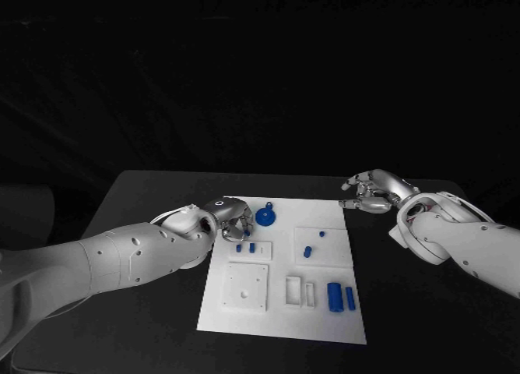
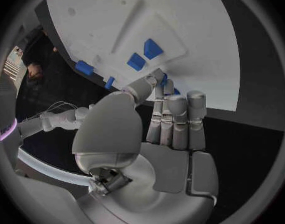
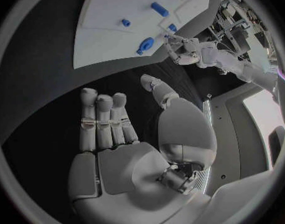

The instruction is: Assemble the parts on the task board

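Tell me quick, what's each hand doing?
Left hand: cannot tell if it holds anything, fingers at the task board.
Right hand: open, holding nothing.

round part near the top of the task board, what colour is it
Blue. The round part shows best in the head view, lying on the white task board.

My task board (image 1: pixel 328 319), a white rectangular plate, lies flat in the middle of the black table. A round blue part with a tab (image 1: pixel 265 214) lies near its far edge. Two small blue pieces (image 1: pixel 245 248) stand side by side toward my left. A small blue peg (image 1: pixel 323 233) and a short blue cylinder (image 1: pixel 307 252) sit on a raised white square near the middle. Two longer blue cylinders (image 1: pixel 341 298) lie parallel, side by side, near the board's near right corner. A raised white block (image 1: pixel 247 287) occupies the near left.
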Controlling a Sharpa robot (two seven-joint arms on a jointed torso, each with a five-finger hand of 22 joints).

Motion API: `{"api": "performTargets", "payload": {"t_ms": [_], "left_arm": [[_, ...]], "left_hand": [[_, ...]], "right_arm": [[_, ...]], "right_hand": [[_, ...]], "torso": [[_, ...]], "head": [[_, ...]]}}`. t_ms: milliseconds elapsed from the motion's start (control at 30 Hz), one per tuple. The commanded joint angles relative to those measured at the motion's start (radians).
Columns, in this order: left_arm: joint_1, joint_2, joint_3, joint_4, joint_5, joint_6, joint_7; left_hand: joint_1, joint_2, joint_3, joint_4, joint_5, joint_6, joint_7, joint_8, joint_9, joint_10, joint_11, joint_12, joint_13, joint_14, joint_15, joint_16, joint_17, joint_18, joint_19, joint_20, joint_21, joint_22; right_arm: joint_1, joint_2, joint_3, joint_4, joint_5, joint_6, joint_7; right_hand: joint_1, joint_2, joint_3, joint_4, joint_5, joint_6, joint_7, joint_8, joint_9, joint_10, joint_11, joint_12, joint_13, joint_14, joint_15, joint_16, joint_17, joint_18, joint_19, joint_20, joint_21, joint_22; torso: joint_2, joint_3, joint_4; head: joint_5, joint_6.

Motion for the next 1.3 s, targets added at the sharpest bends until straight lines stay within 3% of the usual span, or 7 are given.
{"api": "performTargets", "payload": {"t_ms": [33, 400, 1300], "left_arm": [[-0.002, 0.006, 0.000, -0.001, 0.004, 0.008, 0.005], [-0.006, 0.021, 0.000, -0.013, 0.004, 0.010, 0.004], [-0.005, 0.033, -0.004, -0.025, -0.018, 0.119, -0.034]], "left_hand": [[0.002, 0.015, 0.006, 0.001, 0.003, 0.003, 0.005, 0.002, -0.001, 0.046, 0.010, 0.005, 0.030, 0.006, -0.001, -0.006, -0.002, 0.072, 0.001, -0.024, -0.003, -0.002], [0.001, 0.016, 0.007, 0.001, 0.003, 0.002, 0.005, 0.002, -0.001, 0.045, 0.010, 0.004, 0.031, 0.006, -0.001, -0.006, -0.003, 0.072, 0.002, -0.025, -0.003, -0.002], [0.001, 0.020, 0.007, 0.000, 0.003, 0.001, 0.006, 0.000, -0.002, 0.045, 0.010, 0.001, 0.031, 0.006, 0.000, -0.007, -0.005, 0.071, 0.001, -0.025, -0.004, -0.002]], "right_arm": [[0.000, 0.000, 0.000, 0.002, -0.005, 0.004, 0.008], [0.000, 0.002, 0.000, 0.001, -0.005, 0.004, 0.008], [0.000, 0.001, 0.000, 0.001, -0.005, 0.006, 0.008]], "right_hand": [[0.000, 0.012, 0.006, -0.002, 0.003, 0.000, 0.005, 0.005, -0.001, -0.008, -0.001, 0.007, -0.002, -0.009, -0.001, 0.006, -0.001, 0.068, 0.002, 0.001, -0.007, 0.001], [0.000, 0.012, 0.006, -0.002, 0.003, 0.000, 0.005, 0.005, -0.001, -0.008, -0.001, 0.007, -0.002, -0.009, -0.001, 0.006, -0.001, 0.068, 0.003, 0.001, -0.007, 0.001], [0.000, 0.012, 0.006, -0.002, 0.003, 0.000, 0.005, 0.005, -0.001, -0.008, -0.001, 0.007, -0.002, -0.009, -0.001, 0.007, -0.002, 0.068, 0.003, 0.001, -0.007, 0.002]], "torso": [[0.000, -0.0001, -0.0001], [0.000, 0.0001, -0.0007], [0.000, 0.0004, 0.0006]], "head": [[0.000, 0.000], [0.000, 0.001], [-0.003, -0.002]]}}
